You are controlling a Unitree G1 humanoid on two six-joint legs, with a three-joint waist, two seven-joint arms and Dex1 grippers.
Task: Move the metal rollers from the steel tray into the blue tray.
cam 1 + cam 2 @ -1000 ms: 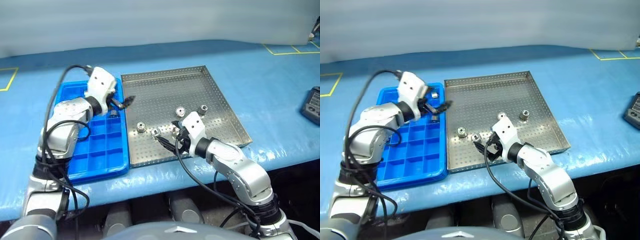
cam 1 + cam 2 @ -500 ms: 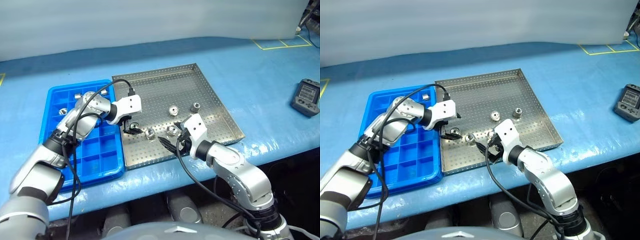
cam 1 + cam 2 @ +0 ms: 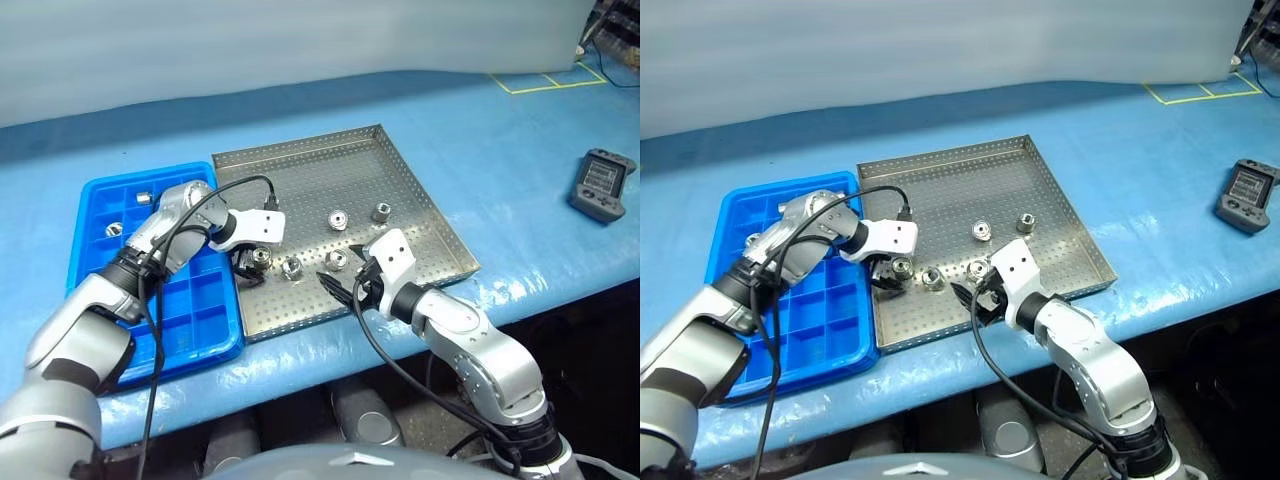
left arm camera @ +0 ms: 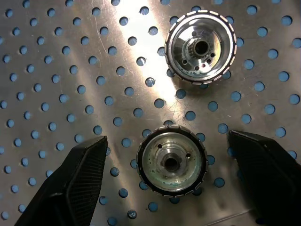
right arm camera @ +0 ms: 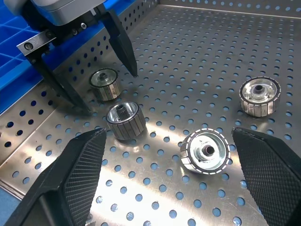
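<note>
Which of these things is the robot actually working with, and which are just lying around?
Part of the job:
- metal rollers
- steel tray
- blue tray
- left hand, straddling one roller
- right hand

Just lying about:
- grey handheld device on the blue table cover

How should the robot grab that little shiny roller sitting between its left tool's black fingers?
Probably by its ribbed round sides, coming straight down from above. The roller stands on end on the steel tray, hole facing up, so its curved wall is free. The left tool is open, one finger on each side, not touching it yet.
</note>
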